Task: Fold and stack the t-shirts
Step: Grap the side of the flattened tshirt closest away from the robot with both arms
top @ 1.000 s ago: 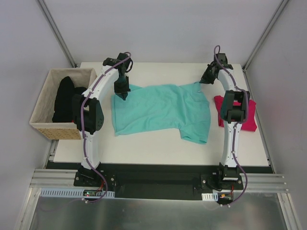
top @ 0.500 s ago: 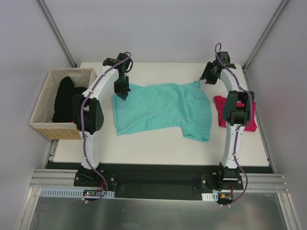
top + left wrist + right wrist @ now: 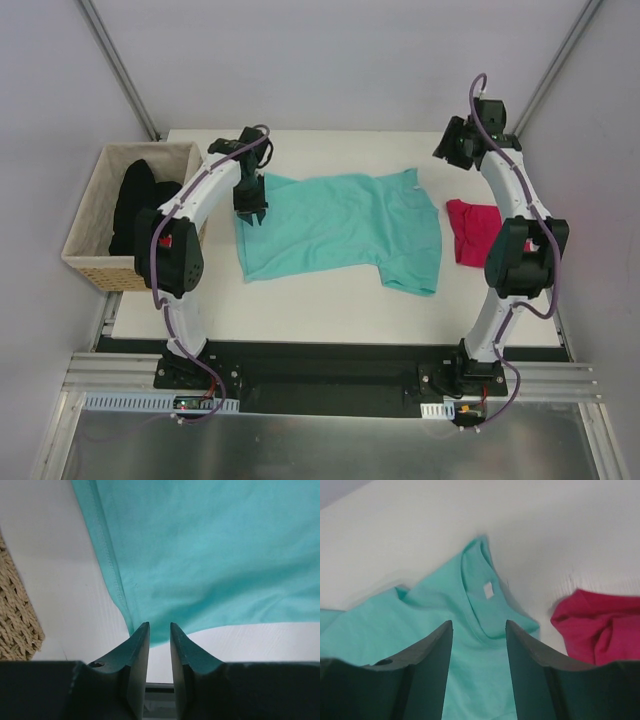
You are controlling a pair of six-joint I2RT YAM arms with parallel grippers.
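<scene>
The white worktop [image 3: 330, 300] carries a teal-green t-shirt [image 3: 340, 230], spread flat near its middle with the collar at the far right. Left of the teal-green t-shirt, beside the worktop's edge, stands a tan woven basket [image 3: 88, 262] with black t-shirts [image 3: 135, 205] heaped inside. To the right of the teal-green t-shirt, apart from it, lies a crumpled magenta-pink t-shirt [image 3: 478, 232]. The left end effector [image 3: 159, 626] hovers at the teal-green t-shirt's left edge, fingers slightly apart, gripping nothing. The right end effector [image 3: 479, 624] hangs beyond its collar, fingers wide apart and empty.
</scene>
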